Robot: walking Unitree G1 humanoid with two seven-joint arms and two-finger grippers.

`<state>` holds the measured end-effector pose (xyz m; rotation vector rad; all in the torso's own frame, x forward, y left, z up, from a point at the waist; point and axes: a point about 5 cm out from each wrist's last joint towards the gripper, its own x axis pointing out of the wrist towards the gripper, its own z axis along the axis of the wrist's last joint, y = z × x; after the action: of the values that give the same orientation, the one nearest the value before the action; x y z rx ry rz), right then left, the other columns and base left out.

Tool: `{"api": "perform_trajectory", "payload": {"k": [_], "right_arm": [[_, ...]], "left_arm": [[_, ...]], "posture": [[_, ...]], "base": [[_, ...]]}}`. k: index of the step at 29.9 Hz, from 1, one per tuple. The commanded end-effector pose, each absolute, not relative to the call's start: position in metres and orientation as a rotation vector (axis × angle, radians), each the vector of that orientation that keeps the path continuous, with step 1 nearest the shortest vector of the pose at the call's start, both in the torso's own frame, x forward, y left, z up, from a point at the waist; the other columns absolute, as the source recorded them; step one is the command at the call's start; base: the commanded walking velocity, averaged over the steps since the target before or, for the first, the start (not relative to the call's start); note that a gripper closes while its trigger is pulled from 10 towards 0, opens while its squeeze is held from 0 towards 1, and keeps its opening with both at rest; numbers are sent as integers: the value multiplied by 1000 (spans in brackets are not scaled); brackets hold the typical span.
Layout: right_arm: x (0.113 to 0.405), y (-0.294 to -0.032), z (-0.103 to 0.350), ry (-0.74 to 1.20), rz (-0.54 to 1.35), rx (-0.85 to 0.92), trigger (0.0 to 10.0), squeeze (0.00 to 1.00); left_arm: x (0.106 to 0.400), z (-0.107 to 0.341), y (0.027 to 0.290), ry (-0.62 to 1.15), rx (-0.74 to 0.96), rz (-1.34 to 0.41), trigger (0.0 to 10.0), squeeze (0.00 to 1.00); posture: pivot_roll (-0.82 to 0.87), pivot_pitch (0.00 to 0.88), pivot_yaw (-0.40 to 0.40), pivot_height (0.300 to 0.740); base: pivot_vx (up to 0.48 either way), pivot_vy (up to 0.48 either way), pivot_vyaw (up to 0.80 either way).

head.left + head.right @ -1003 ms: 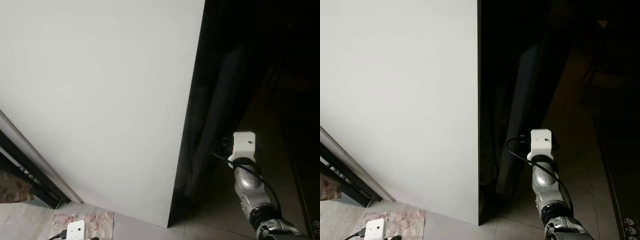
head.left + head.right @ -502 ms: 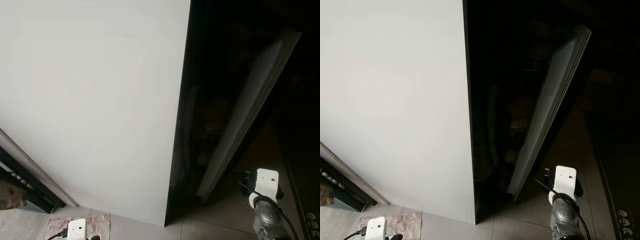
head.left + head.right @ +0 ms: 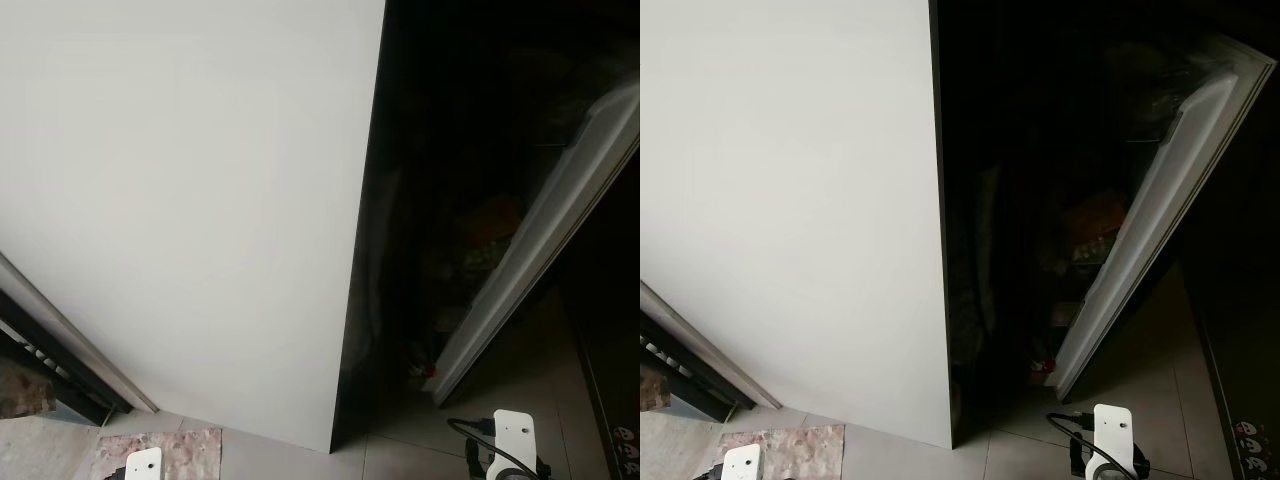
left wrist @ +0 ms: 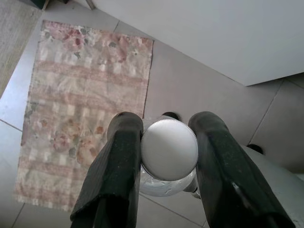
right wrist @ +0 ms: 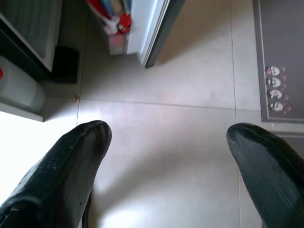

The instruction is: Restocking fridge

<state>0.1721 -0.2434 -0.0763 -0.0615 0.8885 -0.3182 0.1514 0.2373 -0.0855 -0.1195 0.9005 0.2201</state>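
The fridge stands before me, its tall white side panel (image 3: 190, 200) on the left and a dark interior (image 3: 1040, 200) beside it. Its door (image 3: 1155, 225) hangs open, swung out to the right, with dim packages on its shelves. My left gripper (image 4: 166, 137) is held low and is shut on a bottle with a white ribbed cap (image 4: 169, 149). My right gripper (image 5: 166, 142) is open over the tiled floor just in front of the door's bottom corner (image 5: 154, 28); its white wrist block (image 3: 1112, 430) sits at the lower edge of the right eye view.
A floral rug (image 4: 80, 118) lies on the tiles beneath my left arm. A dark mat with small printed faces (image 5: 280, 61) lies to the right. A dark-framed ledge (image 3: 50, 370) runs at the lower left. Red items (image 5: 114, 19) sit low in the fridge.
The fridge door has swung farther open to the right. My right arm has drawn back and down, away from the door.
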Motion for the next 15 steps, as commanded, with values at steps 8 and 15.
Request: {"api": "perform_trajectory", "payload": {"k": [8,15], "right_arm": [[163,-244,-81,912,-326,-34,10000,0],[166,-244,-79,901,-320,-33,10000,0]], "left_arm": [[150,-87,235,922,-118,215,10000,0],[152,-87,234,913,-118,210,10000,0]], "posture": [[13,33,-11,740],[16,29,-13,740]], "base": [[0,-368,0],[0,-364,0]]}}
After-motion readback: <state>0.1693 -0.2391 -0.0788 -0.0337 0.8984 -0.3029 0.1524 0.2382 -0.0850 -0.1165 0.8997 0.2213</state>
